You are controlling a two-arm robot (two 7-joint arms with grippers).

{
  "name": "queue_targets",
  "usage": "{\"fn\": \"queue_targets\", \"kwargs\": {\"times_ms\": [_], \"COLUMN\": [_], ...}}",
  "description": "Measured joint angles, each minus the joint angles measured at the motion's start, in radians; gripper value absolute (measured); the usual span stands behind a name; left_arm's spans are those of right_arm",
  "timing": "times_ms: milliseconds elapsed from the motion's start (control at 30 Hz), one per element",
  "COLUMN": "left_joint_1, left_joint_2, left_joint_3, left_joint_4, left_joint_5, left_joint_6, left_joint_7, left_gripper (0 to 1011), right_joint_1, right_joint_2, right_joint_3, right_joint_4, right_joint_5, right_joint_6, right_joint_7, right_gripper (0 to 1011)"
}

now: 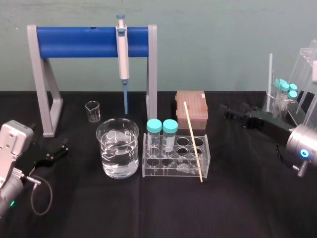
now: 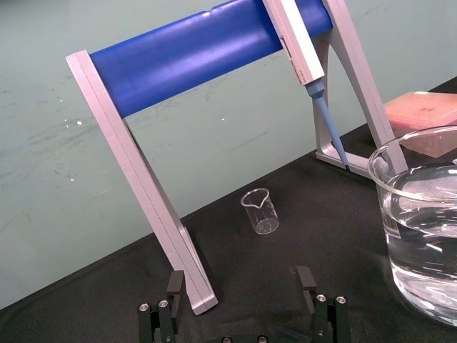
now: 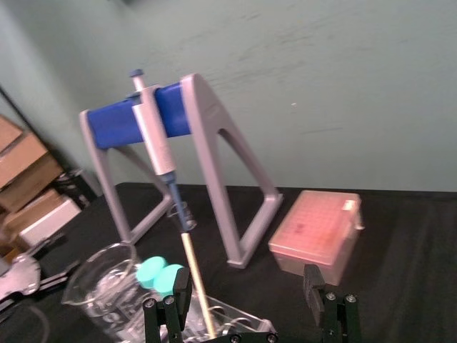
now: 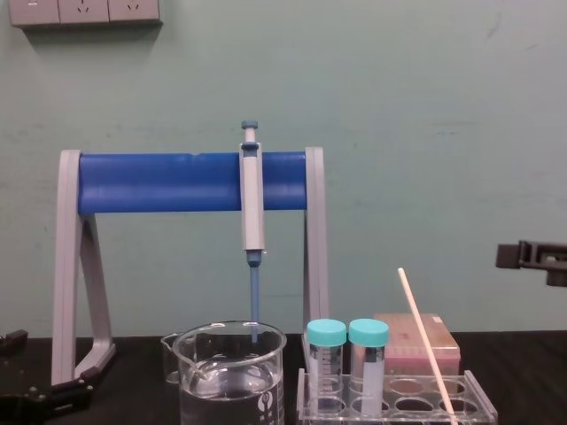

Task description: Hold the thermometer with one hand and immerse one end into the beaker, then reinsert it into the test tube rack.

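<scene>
A slim, cream-white thermometer rod [image 1: 193,142] leans tilted in the clear plastic test tube rack [image 1: 148,171], just beside the round glass beaker [image 1: 104,144] of clear liquid. The black left gripper [image 2: 240,284] and the right gripper [image 3: 247,282] both stand with fingers spread, empty.

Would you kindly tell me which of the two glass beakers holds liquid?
The large beaker beside the test tube rack, partly filled with clear liquid; the small beaker behind it looks empty.

beaker [image 1: 107,138]: clear, glossy glass
test tube rack [image 1: 163,171]: clear, shiny plastic
thermometer [image 1: 193,142]: matt cream rod
surface [image 1: 223,208]: matt black cloth
</scene>
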Motion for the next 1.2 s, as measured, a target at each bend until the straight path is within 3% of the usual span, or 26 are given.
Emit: {"fn": "queue_targets", "kwargs": {"times_ms": [333, 667, 900, 1200], "left_joint_1": [0.0, 0.0, 0.0, 0.0], "left_joint_2": [0.0, 0.0, 0.0, 0.0], "left_joint_3": [0.0, 0.0, 0.0, 0.0], "left_joint_4": [0.0, 0.0, 0.0, 0.0], "left_joint_5": [0.0, 0.0, 0.0, 0.0], "left_joint_6": [0.0, 0.0, 0.0, 0.0], "left_joint_7": [0.0, 0.0, 0.0, 0.0], "left_gripper": [1004, 1004, 1004, 1004], "right_joint_1": [0.102, 0.22, 0.298, 0.381], "right_joint_2": [0.029, 0.046, 0.048, 0.025], "right_joint_3": [-0.072, -0.179, -0.259, -0.35], "right_joint_4": [0.021, 0.082, 0.137, 0.203], "right_joint_5": [0.025, -0.009, -0.049, -0.102], "right_joint_6": [0.088, 0.138, 0.134, 0.089], "right_joint_7": [0.046, 0.104, 0.166, 0.221], "right_gripper": [1003, 1003, 1003, 1003]}}
